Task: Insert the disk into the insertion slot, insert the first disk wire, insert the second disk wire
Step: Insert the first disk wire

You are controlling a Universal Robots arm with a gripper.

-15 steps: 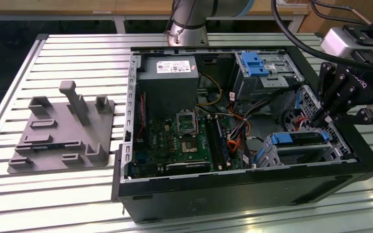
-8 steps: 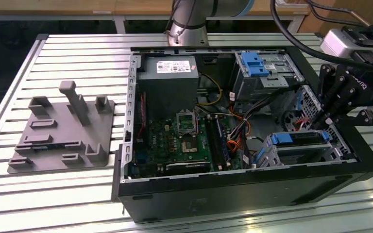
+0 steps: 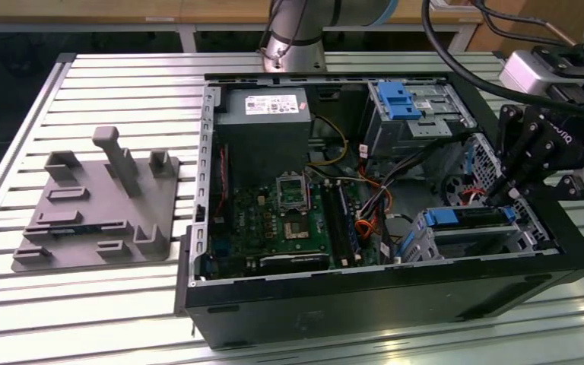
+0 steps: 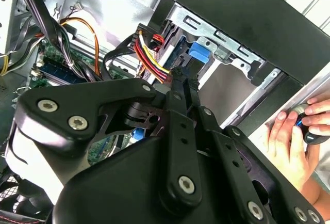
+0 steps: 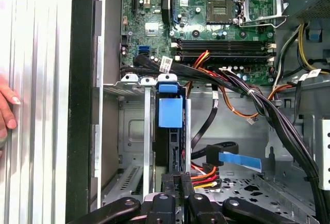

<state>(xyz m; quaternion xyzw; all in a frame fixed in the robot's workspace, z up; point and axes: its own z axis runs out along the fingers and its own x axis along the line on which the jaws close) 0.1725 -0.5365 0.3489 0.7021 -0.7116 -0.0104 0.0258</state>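
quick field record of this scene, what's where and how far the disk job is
setting: open computer case on a slatted table
disk: sits in the insertion slot, blue handle end showing
insertion slot: silver cage in the case corner, at the exterior view's right
gripper: inside the case, at the disk's edge
red-yellow-black wires: right beside the gripper; plugged in or not, cannot tell
hand: a person's, outside the case wall
grey fixture: on the table, at the exterior view's left
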